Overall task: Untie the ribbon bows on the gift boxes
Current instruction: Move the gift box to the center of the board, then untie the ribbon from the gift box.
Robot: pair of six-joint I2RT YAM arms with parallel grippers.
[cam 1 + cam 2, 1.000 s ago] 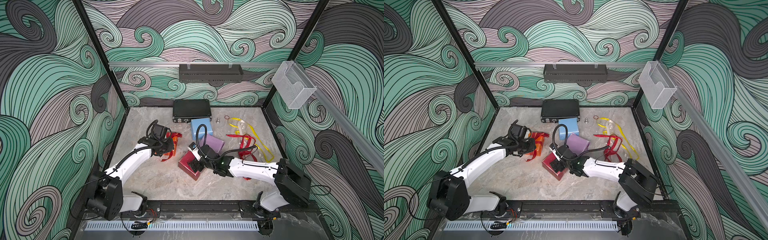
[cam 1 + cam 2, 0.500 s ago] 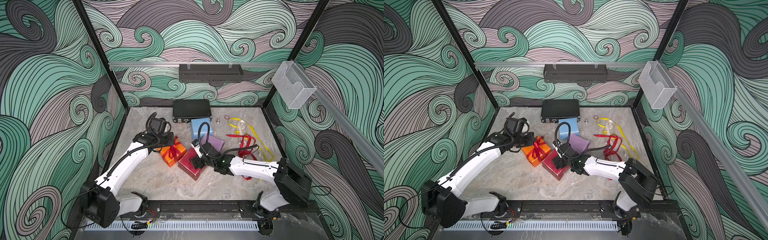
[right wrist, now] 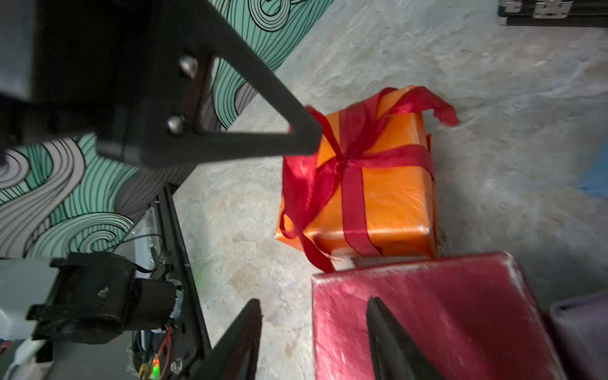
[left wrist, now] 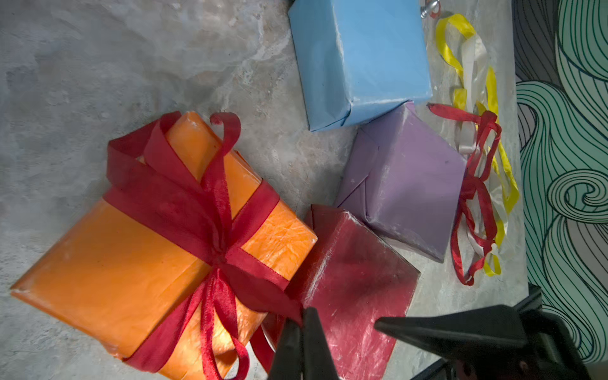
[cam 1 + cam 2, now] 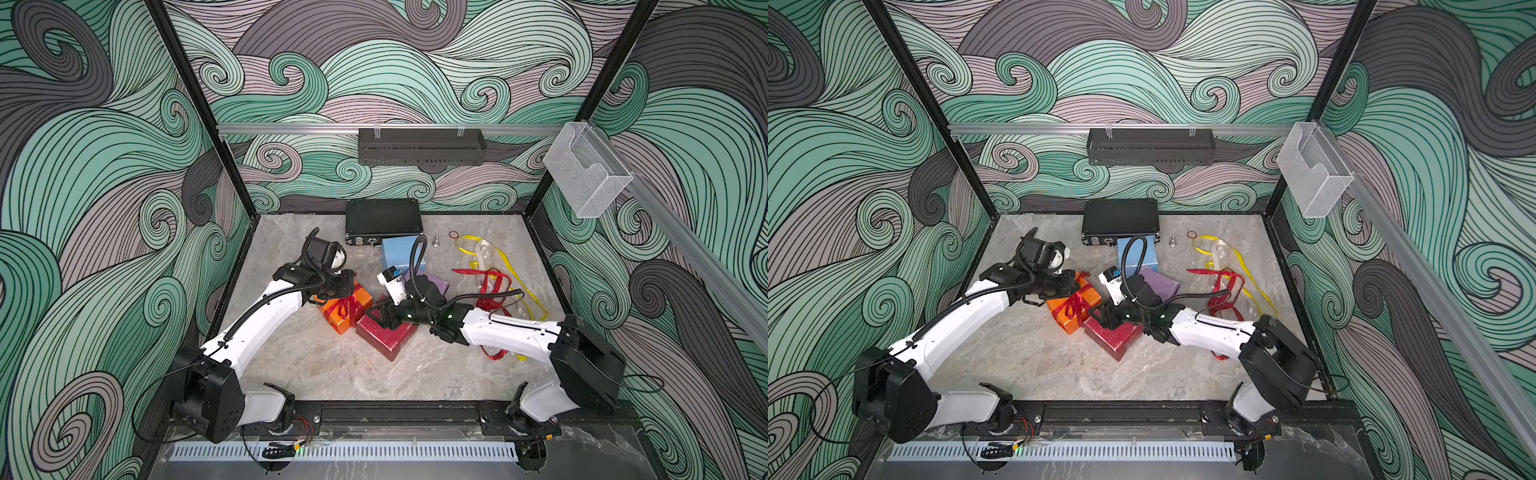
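The left gripper (image 4: 302,324) is squeezing shut on one tail of the red ribbon (image 4: 197,210), close to the bow. That bow is sitting tied on the orange box (image 4: 108,269). The box is lying near the middle of the table (image 5: 332,365), a bit toward the left edge, right beside the red box (image 3: 444,312). The right gripper (image 3: 314,301) is hanging over an edge of the red box with its fingers apart, holding nothing.

I think the pull should be going slow and straight away from the knot, so the loop slips out. The box looks light and may be dragging along, so the right gripper should be pressing it down first. Pulling a loop instead of a tail would only be making the knot tighter.

The table is looking smooth and grey like stone, so boxes may be sliding easily. The blue box (image 4: 358,59) and purple box (image 4: 404,184) are lying bare behind. Loose ribbons (image 5: 494,282) are piling up toward the right edge. A black case (image 5: 382,220) is resting at the back edge. Green and grey waves are swirling over the walls.
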